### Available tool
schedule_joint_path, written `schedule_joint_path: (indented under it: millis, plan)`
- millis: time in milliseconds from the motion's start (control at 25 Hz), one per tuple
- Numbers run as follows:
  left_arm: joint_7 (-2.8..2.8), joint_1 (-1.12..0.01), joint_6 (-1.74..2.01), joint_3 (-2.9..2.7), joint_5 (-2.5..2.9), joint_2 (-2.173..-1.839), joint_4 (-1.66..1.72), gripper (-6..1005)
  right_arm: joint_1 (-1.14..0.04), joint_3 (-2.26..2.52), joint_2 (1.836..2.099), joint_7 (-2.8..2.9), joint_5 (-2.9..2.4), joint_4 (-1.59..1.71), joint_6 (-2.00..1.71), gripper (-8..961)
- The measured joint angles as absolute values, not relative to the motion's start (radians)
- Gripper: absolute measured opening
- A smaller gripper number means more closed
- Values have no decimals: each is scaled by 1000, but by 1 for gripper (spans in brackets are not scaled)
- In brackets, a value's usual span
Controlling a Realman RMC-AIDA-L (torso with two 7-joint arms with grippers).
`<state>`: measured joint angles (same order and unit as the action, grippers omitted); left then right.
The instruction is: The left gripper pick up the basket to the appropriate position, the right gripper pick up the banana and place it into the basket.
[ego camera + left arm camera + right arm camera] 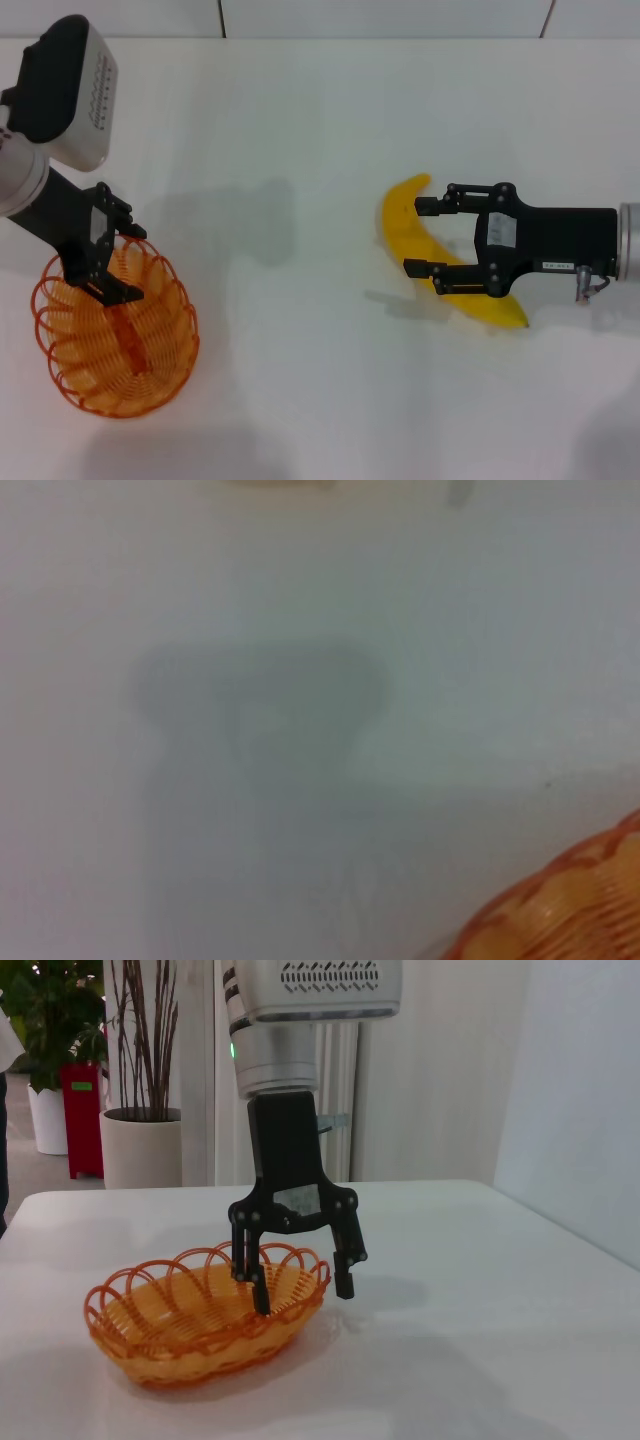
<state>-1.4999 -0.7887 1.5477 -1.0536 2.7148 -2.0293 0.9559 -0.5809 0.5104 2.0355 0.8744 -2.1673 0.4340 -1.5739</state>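
The orange wire basket stands on the white table at the near left; it also shows in the right wrist view and at a corner of the left wrist view. My left gripper is open and straddles the basket's rim, one finger inside and one outside, as the right wrist view shows. The yellow banana lies on the table at the right. My right gripper is open, with its fingers above the banana.
The white table stretches between basket and banana. Its far edge meets a wall at the top of the head view. Potted plants stand beyond the table in the right wrist view.
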Motion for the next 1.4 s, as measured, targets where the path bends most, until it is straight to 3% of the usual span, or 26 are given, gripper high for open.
schedule_joint_path:
  millis: [760,1120,1320,1400]
  plan:
    - [-1587,-796,1541,-1098,2728,-2031,965,671,-576,507,2037,874,-2166,434,-1574,745]
    - [-1623,-796,1532,-1150,2759,-2032,968,465,-575,505,2037,874,-2166,434,-1574,745]
    - [-1634,-798,1533,-1149,2757,-2031,974,225,-573,505,2037,874,-2166,434,-1573,745]
    - [-1637,-796,1537,-1151,2758,-2031,991,193,-572,505,2037,874,-2166,434,-1573,745]
